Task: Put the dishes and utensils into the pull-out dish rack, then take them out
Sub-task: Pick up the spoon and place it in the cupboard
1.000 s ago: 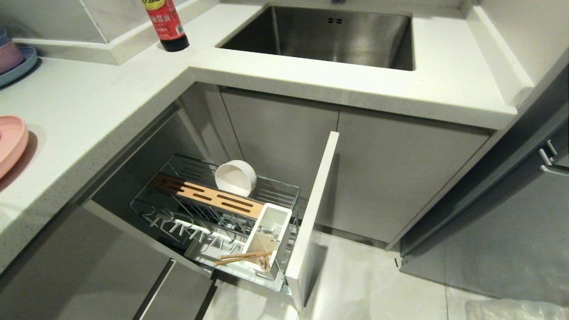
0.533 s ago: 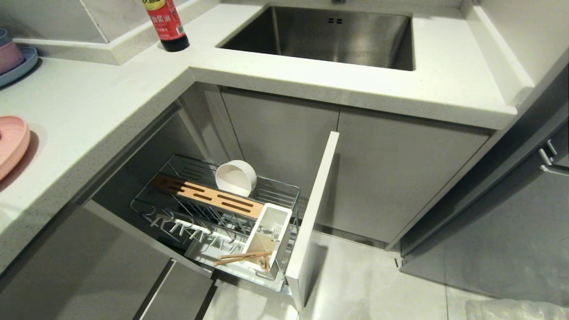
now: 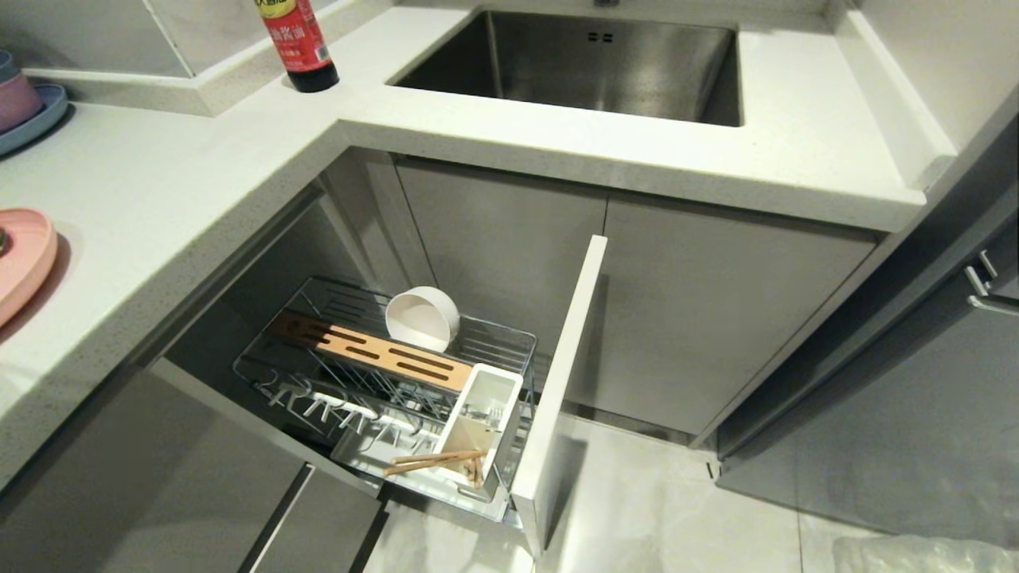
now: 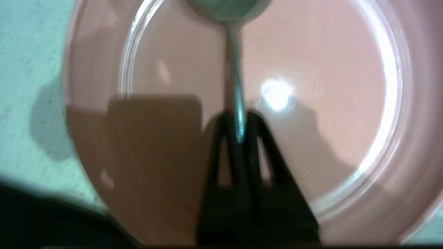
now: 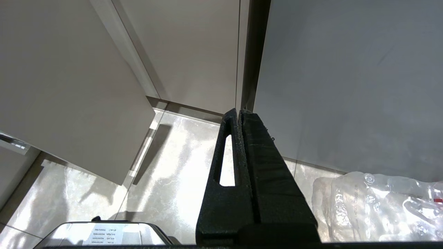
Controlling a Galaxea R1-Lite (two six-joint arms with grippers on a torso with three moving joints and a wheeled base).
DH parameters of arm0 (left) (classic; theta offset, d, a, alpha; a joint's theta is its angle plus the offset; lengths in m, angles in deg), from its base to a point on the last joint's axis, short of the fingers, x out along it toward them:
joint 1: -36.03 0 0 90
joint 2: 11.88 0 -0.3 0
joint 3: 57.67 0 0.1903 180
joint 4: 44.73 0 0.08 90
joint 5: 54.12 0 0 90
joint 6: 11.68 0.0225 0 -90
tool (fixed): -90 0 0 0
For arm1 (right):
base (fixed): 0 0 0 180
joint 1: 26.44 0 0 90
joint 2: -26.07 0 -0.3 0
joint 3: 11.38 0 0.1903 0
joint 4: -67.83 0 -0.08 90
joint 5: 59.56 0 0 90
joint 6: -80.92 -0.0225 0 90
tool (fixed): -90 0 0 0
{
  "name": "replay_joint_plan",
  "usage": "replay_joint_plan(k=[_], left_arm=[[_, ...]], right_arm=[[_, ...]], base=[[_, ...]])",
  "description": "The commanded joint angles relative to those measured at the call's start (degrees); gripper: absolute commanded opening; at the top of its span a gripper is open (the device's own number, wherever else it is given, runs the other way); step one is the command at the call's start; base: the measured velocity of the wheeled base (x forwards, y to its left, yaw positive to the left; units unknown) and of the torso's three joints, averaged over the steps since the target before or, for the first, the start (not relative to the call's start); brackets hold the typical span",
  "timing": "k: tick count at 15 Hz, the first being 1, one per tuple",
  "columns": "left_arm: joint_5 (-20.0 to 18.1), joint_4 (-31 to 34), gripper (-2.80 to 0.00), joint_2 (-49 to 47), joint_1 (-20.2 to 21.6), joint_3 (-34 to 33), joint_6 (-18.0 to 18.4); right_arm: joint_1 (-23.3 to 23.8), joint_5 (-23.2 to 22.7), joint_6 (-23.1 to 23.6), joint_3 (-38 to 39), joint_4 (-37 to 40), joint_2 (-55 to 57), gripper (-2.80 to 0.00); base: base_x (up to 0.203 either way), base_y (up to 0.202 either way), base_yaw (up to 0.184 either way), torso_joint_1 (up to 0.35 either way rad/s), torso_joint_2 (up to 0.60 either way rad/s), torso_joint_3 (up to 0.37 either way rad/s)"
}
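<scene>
where the left wrist view looks down, the left gripper (image 4: 238, 128) is closed on the handle of the spoon (image 4: 235, 93), fingers pinching the thin metal shaft; spoon bowl points away from the fingers, over the pink plate (image 4: 328, 103). plate sits on the white countertop (image 3: 159, 199), at the far left edge of the head view (image 3: 24, 255). left arm itself outside the head view.

pull-out dish rack (image 3: 382, 382) stands drawn out below the counter, front panel (image 3: 557, 382) upright. cream bowl (image 3: 422, 318) rests on its side at the back of the wire basket, beside the slotted wooden board (image 3: 366, 350). chopsticks (image 3: 434, 461) lie across the rim of the white caddy (image 3: 482, 430).

right gripper (image 5: 240, 117) parked low beside cabinet doors, over the floor tiles, fingers pressed together, holding nothing.
</scene>
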Motion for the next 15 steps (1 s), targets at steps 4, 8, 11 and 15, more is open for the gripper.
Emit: replay_joint_plan(k=[4, 8, 11, 15], left_arm=[[-0.65, 0.32, -2.80, 0.27, -0.18, 0.58, -0.13], [-2.04, 0.47, -2.80, 4.20, -0.19, 2.55, -7.70], [-3.01, 0.47, -2.80, 7.59, -1.32, 5.99, -19.11], [-3.12, 2.52, -2.80, 12.77, -5.56, 9.39, -31.29]], right_arm=[[-0.03, -0.02, 0.00, 0.02, 0.02, -0.02, -2.80], [0.02, -0.02, 0.00, -0.02, 0.02, 0.00, -2.80], [-0.04, -0.02, 0.00, 0.01, 0.02, 0.00, -2.80], [-0.04, -0.02, 0.00, 0.02, 0.02, -0.04, -2.80]], base=[[0.000, 0.000, 0.000, 0.000, 0.00, 0.000], [0.000, 0.000, 0.000, 0.000, 0.00, 0.000], [0.000, 0.000, 0.000, 0.000, 0.00, 0.000], [0.000, 0.000, 0.000, 0.000, 0.00, 0.000]])
